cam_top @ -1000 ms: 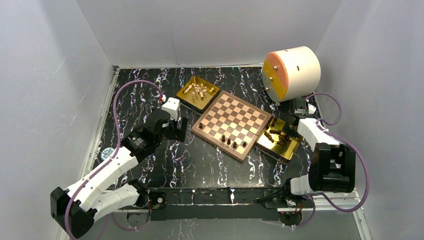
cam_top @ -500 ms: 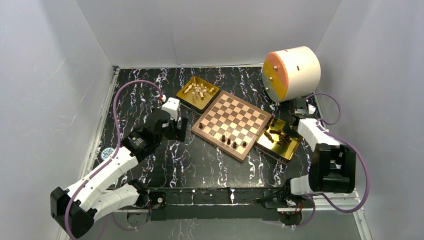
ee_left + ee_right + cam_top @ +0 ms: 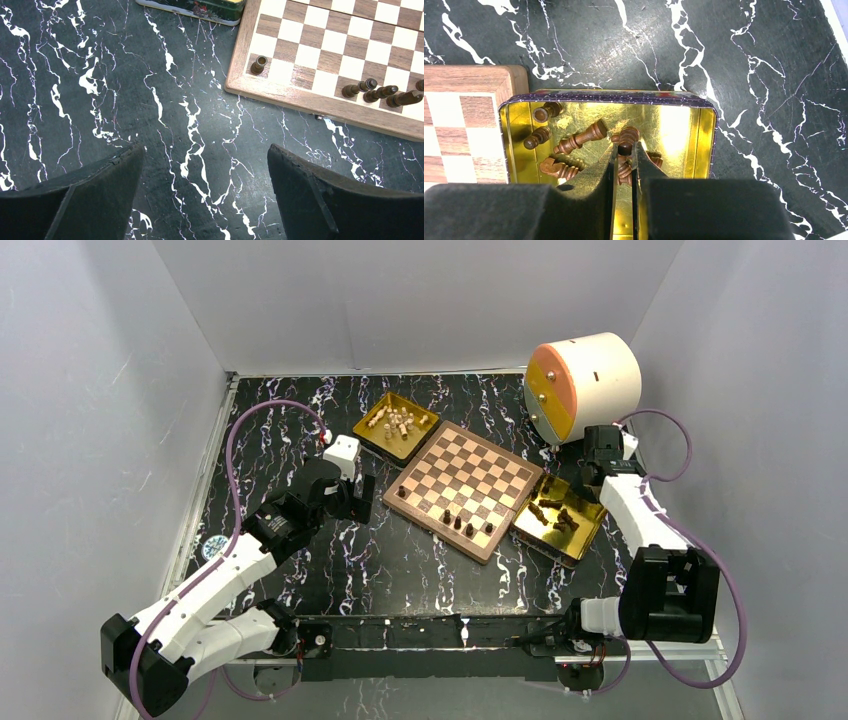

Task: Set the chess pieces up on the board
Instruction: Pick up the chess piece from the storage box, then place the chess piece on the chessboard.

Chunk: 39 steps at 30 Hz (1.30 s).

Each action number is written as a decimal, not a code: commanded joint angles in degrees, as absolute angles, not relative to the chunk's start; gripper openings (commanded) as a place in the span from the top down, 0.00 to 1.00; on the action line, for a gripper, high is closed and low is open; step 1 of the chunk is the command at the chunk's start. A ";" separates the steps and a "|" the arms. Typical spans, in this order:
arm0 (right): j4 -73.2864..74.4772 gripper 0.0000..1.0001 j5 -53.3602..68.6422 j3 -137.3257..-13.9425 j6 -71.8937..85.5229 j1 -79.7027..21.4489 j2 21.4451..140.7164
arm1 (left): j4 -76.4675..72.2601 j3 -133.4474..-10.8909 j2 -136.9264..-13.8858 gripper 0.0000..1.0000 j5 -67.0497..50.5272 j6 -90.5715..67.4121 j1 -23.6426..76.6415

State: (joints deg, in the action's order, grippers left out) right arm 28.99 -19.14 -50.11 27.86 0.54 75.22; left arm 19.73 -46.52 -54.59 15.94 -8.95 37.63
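Rightward, gold tray point(image 3: 679, 127) with dark pieces point(image 3: 581, 137), right jaws tight on one piece point(image 3: 625, 148); left jaws wide, empty.

The black marble-veined table point(image 3: 125, 90) spreads under my left gripper point(image 3: 205, 162), with the chessboard point(image 3: 462, 490) lying ahead and to its right. Directly below my right gripper point(image 3: 625, 148) a gold tin point(image 3: 684, 130) sits beside the board; the second gold tin point(image 3: 396, 426) and a cream drum point(image 3: 590, 385) lie farther off.
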 commanded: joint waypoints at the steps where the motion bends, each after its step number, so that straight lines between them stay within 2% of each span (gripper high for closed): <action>1: 31.11 0.85 -20.90 -53.85 27.11 -1.88 73.33 | 19.11 -46.49 -53.70 0.09 17.36 -8.44 37.66; 16: 35.03 0.85 -17.06 -60.02 29.69 -12.15 70.55 | 18.81 -46.41 -54.43 0.11 16.73 -9.44 37.70; 22: 34.14 0.86 -11.33 -62.24 35.79 -14.95 68.08 | 17.17 -49.99 -56.07 0.15 11.61 -15.99 37.70; 32: 24.88 0.87 0.46 -59.22 46.53 -16.36 66.93 | -4.84 -49.07 -62.30 0.30 1.20 -37.63 37.66; 39: 17.95 0.87 6.76 -57.36 53.66 -16.44 67.32 | -14.17 -51.25 -73.40 0.29 -6.99 -46.15 37.73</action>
State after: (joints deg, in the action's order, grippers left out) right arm 25.89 1.80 -58.15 47.79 -16.23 68.23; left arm -5.23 -48.64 -68.90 -0.97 -38.30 37.63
